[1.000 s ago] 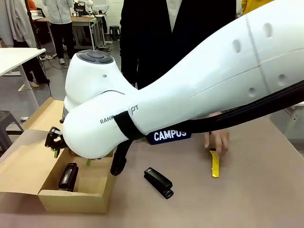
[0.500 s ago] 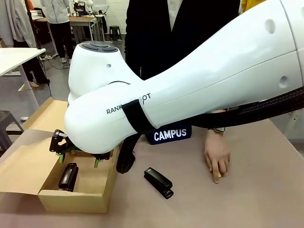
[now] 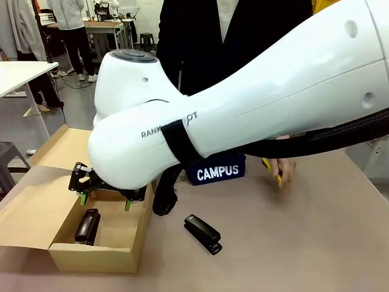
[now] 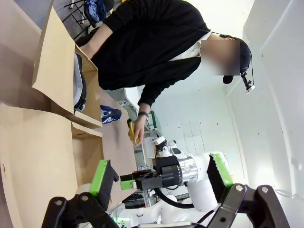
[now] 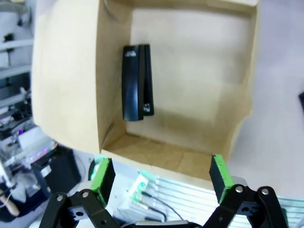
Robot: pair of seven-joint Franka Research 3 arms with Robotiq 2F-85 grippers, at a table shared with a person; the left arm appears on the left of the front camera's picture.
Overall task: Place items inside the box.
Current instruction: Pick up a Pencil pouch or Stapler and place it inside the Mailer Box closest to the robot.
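A black stapler (image 5: 137, 83) lies inside the box (image 3: 91, 258), a second stapler (image 3: 203, 233) on the desk (image 3: 304, 243) right of it. The right tool (image 3: 104, 201) hangs over the box, spread and empty; the left tool (image 4: 159, 173) is spread too. Farther right, a person's hand (image 3: 284, 165) holds the yellow utility knife (image 4: 130, 131).

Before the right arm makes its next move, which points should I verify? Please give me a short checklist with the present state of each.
1. Right gripper open and empty, over the box: ok.
2. Stapler in the box lying flat on its floor: ok.
3. Free floor beside it for more items: ok.
4. Stapler on the table unobstructed for a grasp: ok.
5. Person's hand clear of the work area: not ok; it holds the yellow knife near the navy pouch.
6. Left gripper open: ok; its clearance from the right arm: cannot tell.
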